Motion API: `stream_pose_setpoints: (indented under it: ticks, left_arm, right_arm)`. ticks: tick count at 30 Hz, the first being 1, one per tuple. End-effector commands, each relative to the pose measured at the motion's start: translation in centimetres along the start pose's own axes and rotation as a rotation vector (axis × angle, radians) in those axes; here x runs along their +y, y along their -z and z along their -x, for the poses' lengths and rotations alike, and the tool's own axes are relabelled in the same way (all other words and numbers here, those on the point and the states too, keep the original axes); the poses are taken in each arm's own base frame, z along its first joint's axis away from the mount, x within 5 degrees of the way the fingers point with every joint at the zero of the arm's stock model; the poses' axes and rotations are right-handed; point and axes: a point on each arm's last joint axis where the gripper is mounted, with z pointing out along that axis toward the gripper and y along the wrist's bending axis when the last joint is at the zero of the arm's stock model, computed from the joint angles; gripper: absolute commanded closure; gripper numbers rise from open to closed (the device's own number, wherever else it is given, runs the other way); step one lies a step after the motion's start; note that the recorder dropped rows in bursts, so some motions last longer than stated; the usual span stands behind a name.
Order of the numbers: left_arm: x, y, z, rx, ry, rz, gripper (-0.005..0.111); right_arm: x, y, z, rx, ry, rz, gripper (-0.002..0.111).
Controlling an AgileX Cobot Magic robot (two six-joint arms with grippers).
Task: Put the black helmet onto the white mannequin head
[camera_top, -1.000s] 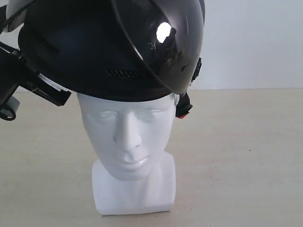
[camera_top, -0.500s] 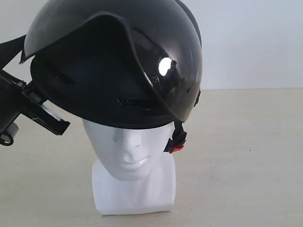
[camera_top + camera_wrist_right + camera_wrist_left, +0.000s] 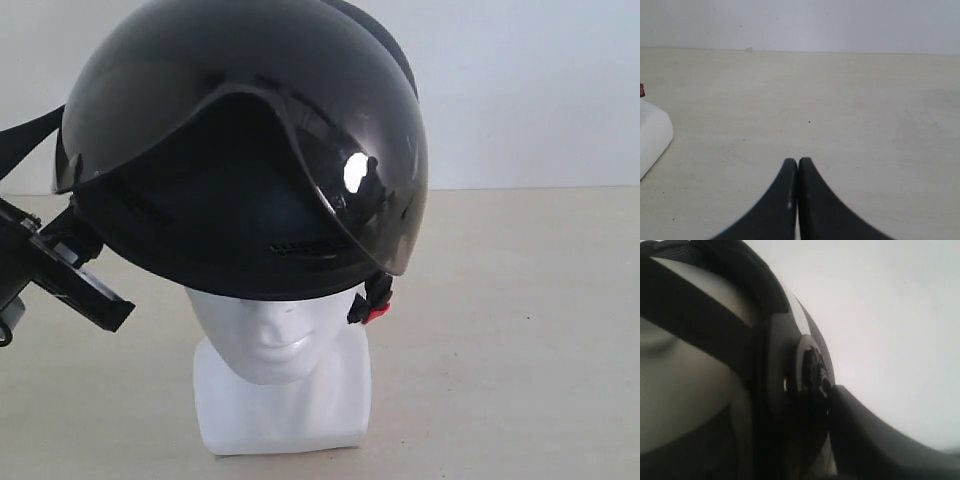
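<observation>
The black helmet [image 3: 240, 150] sits low over the white mannequin head [image 3: 278, 330], hiding it down to about the nose. The mouth, neck and blocky base still show. The smoky visor [image 3: 360, 190] is tipped up over the front, and the red buckle [image 3: 374, 314] hangs by the head's cheek. My left gripper [image 3: 100, 285] is shut on the helmet's rim at the left. In the left wrist view the helmet's side [image 3: 790, 365] fills the left and lower part of the frame, with one dark finger [image 3: 865, 440] pressed against it. My right gripper [image 3: 798, 162] is shut on nothing, low over the table.
The pale table [image 3: 520, 330] runs back to a white wall [image 3: 530, 90]. In the right wrist view the mannequin's white base [image 3: 652, 135] sits at the frame's edge.
The helmet has come down over the mannequin head, from the forehead to about the nose, and tipped forward. My left gripper went down with it and the buckle dropped lower.
</observation>
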Motion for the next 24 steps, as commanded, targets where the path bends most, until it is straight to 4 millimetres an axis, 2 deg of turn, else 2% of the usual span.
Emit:
stream_pose_setpoints:
  ticks: [1,9,13,14,15,17,19,24]
  left_arm:
    - [0.59,1.74,1.12,-0.084,-0.016,0.03,0.102]
    - [0.68,1.9,1.19,-0.087,-0.012,0.035,0.1]
    - [0.66,1.92,1.26,-0.094,-0.033,0.033,0.081]
    - [0.67,1.96,1.31,-0.099,-0.038,0.033,0.075]
    - [0.6,2.0,1.46,-0.115,-0.034,0.025,0.061]
    - [0.57,2.05,1.57,-0.126,-0.045,0.022,0.046]
    - [0.58,2.05,1.55,-0.123,-0.073,0.025,0.04]
    - [0.76,2.2,1.49,-0.111,-0.138,0.042,0.039]
  right_arm:
    - [-0.02,0.06,0.1,-0.012,0.005,-0.004,0.108]
    - [-0.02,0.06,0.1,-0.012,0.005,-0.004,0.108]
    - [-0.02,0.06,0.1,-0.012,0.005,-0.004,0.108]
    - [-0.02,0.06,0.1,-0.012,0.005,-0.004,0.108]
    - [-0.02,0.06,0.1,-0.012,0.005,-0.004,0.108]
    - [-0.02,0.06,0.1,-0.012,0.005,-0.004,0.108]
    - [-0.02,0.06,0.12,-0.014,0.005,-0.004,0.108]
    - [-0.02,0.06,0.12,-0.014,0.005,-0.004,0.108]
